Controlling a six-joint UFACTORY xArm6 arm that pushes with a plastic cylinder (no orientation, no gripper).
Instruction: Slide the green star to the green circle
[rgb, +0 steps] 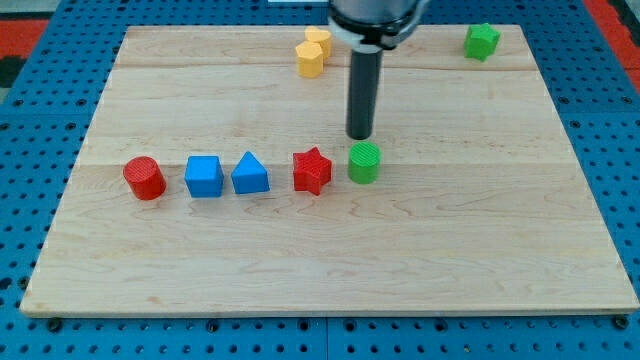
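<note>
The green circle (364, 162) lies just right of the red star (312, 171), the green star (482, 41) well apart at top right.

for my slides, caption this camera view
My tip just above the green circle; green star far off at top right.

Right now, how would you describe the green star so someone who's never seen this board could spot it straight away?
Start with the wooden board and go to its corner at the view's top right. The green star sits there alone, far from my tip, which stands just above the green circle at the right end of the middle row. It is the only green block with points; the circle is round.
</note>
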